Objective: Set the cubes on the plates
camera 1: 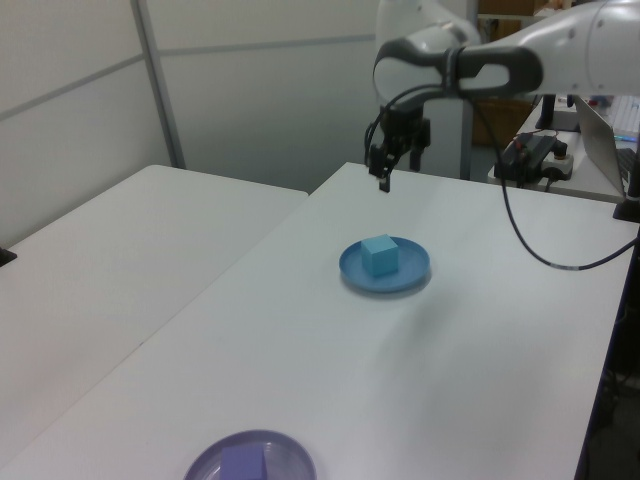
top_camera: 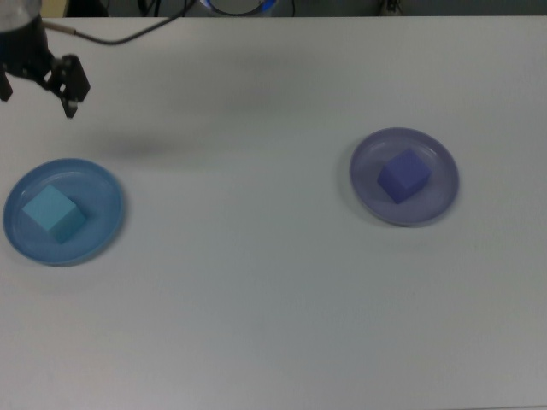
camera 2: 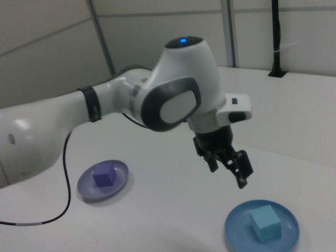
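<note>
At the left edge of the top view, the blue plate [top_camera: 63,212] holds the cyan cube [top_camera: 54,214], which sits flat near the plate's middle. Right of centre in the same view, the lavender plate [top_camera: 403,176] holds the purple cube [top_camera: 403,176], also near its middle. Both plates rest on the white table [top_camera: 256,290], well apart from each other. Up in the top view's upper left corner the gripper [top_camera: 38,84] hangs above the table, clear of the blue plate, its fingers parted wide and holding nothing. Seen in the right view, the gripper [camera 2: 229,167] is raised above the blue plate [camera 2: 262,226] at the lower right of the frame. A black cable [camera 1: 530,245] trails from the arm.
</note>
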Motion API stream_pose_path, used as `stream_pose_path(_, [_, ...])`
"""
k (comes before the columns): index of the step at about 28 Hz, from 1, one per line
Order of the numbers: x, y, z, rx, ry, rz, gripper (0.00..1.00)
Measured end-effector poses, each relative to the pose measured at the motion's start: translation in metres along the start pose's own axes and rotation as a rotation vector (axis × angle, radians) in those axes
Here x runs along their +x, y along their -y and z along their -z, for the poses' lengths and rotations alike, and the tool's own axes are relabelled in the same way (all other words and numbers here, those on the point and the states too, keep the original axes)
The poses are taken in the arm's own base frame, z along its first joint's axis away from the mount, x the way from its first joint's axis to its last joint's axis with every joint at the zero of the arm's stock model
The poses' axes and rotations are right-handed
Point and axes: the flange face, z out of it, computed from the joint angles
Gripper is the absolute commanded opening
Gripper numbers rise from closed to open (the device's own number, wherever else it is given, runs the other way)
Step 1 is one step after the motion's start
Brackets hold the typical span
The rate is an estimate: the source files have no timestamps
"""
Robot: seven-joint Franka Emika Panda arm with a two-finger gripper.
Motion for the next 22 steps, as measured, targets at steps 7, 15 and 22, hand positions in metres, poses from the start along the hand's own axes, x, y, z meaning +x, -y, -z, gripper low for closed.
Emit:
stream_pose_path(7, [-0.012, 0.035, 0.007, -0.047, 0.08, -0.081, 1.0])
stream_pose_path(15, [-0.025, 0.09, 0.025, -0.028, 0.105, -0.063, 1.0])
stream_pose_path(22, [-0.058, 0.127, 0.058, -0.009, 0.09, 0.0, 1.0])
